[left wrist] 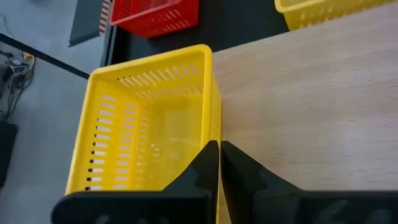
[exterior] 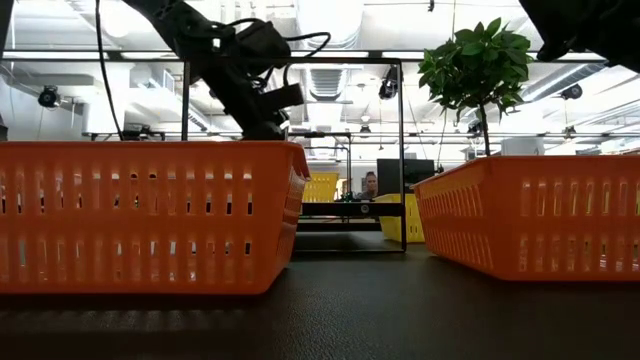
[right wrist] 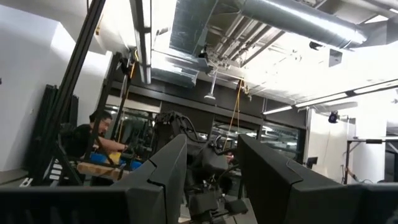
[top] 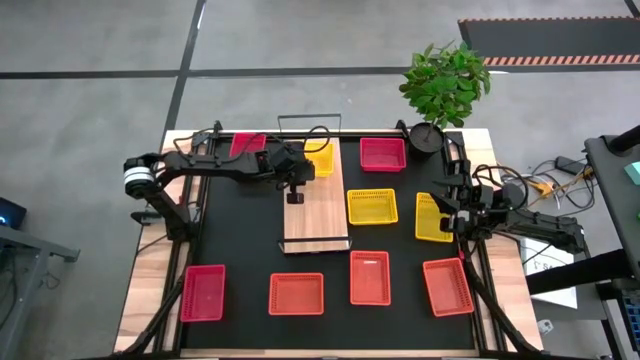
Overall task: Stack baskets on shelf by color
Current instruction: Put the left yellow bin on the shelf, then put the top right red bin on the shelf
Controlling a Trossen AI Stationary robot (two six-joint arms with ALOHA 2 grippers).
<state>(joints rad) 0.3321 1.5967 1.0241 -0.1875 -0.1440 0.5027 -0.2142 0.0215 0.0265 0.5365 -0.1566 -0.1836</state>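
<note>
yellow basket point(left wrist: 149, 124), light-wood shelf point(left wrist: 311, 106)

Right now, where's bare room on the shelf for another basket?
The wooden shelf is bare from its middle to the near wire rail. Its far end is crowded: a yellow basket stands there.

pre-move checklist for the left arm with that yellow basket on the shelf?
1. Left gripper shut on the rim of the yellow basket: not ok, shut but empty beside it.
2. Yellow basket at the shelf far end: ok; resting, not lifted.
3. Bare wood on the shelf near end for more stacks: ok.
4. Right gripper open, holding nothing, off by the table's right side: ok.
5. Remaining yellow baskets sorted: not ok, two sit on the mat right of the shelf.
6. Red and orange baskets stacked: not ok, all lie on the mat.
</note>
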